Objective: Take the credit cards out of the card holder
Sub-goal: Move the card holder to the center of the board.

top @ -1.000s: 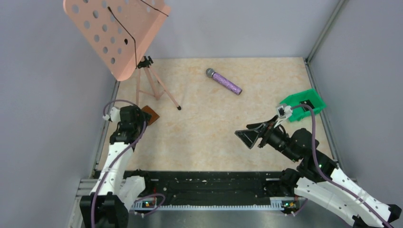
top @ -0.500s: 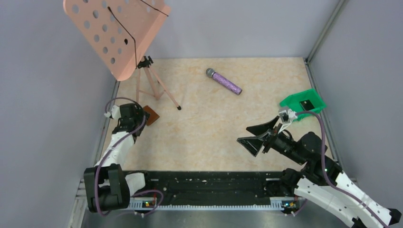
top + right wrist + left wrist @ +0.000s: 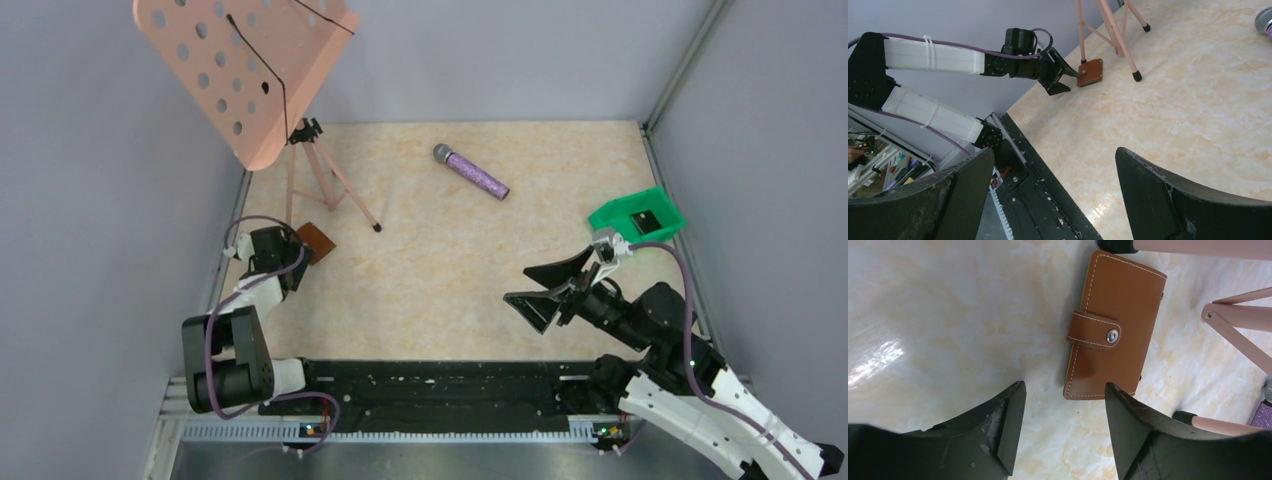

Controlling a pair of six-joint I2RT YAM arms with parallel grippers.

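Folding in on itself, the left arm has drawn its elbow down toward the near edge, while the left gripper [image 3: 1063,388] has sunk close to the worktop and keeps pointing at the card holder [image 3: 1120,315]. Its jaws are spread wide and hold nothing. The wrist view shows the holder lying just beyond the fingertips, its near end about level with the gap between them but not yet inside it. The right gripper [image 3: 516,284] has drifted a little right and nearer; it too is spread wide and empty, hanging above the worktop [image 3: 450,260] well away from the holder.

My reading is that the left arm is lining up a low approach, so the grasp has not begun. The holder is closed, its strap snapped shut, and no cards are visible, so the whole task is still ahead.

It lies flat at the far left of the pale marbled worktop, among the feet of a pink music stand [image 3: 245,70]. A purple microphone [image 3: 470,172] lies toward the far middle and a green bin [image 3: 637,218] sits at the right edge. Plain grey walls close in three sides.
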